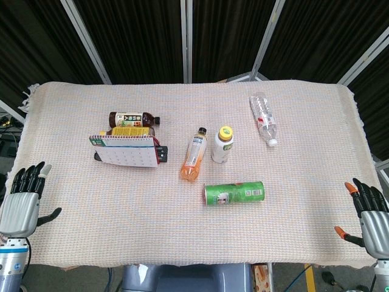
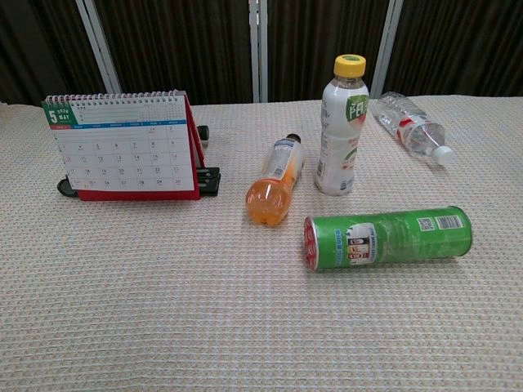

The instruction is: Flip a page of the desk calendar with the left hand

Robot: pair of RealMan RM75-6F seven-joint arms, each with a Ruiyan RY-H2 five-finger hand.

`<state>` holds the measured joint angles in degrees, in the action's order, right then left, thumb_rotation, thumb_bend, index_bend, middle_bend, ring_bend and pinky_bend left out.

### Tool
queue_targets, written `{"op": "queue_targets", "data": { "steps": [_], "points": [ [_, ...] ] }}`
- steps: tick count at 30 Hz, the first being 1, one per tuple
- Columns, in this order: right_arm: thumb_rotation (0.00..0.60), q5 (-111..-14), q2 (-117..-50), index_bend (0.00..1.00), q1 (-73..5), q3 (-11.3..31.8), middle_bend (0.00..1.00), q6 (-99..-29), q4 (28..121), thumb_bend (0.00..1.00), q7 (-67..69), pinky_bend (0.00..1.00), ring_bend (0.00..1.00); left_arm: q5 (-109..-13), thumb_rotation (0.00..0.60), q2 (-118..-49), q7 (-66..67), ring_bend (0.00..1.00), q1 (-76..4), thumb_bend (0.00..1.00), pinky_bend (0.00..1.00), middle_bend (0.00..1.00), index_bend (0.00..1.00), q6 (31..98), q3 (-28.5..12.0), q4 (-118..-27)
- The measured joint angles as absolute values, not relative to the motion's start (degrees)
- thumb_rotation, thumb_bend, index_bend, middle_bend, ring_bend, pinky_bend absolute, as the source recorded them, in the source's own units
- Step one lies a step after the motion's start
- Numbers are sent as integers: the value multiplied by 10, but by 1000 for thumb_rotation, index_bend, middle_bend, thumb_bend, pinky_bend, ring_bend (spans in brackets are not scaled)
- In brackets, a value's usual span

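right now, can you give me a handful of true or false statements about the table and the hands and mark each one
1. The desk calendar stands upright showing a page marked 5. True.
2. The left hand is holding the calendar's top page. False: it is at the near left edge of the table, open and apart from the calendar.
3. The green can lies on its side. True.
4. The yellow-capped bottle has fallen over. False: it stands upright beside the lying orange drink bottle.
5. The right hand holds nothing. True.
6. The clear water bottle stands next to the calendar. False: it lies on the far right side.
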<state>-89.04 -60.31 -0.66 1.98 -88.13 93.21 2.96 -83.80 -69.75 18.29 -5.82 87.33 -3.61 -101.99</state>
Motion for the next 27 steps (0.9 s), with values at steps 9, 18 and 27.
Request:
{"op": "queue_targets", "data": {
  "steps": [9, 18, 27],
  "points": [
    [600, -884, -596, 0, -6, 23, 0, -881, 934, 0, 44, 0, 0, -830, 600, -698, 181, 0, -60, 46, 0, 0, 0, 865, -37, -1019],
    [600, -881, -594, 3, -7, 24, 0, -877, 937, 0, 45, 0, 0, -820, 600, -700, 180, 0, -64, 82, 0, 0, 0, 856, -40, -1019],
    [600, -877, -591, 3, -7, 25, 0, -877, 936, 0, 54, 0, 0, -784, 600, -732, 178, 434, -69, 503, 426, 435, 0, 868, -73, -1010]
  ]
}}
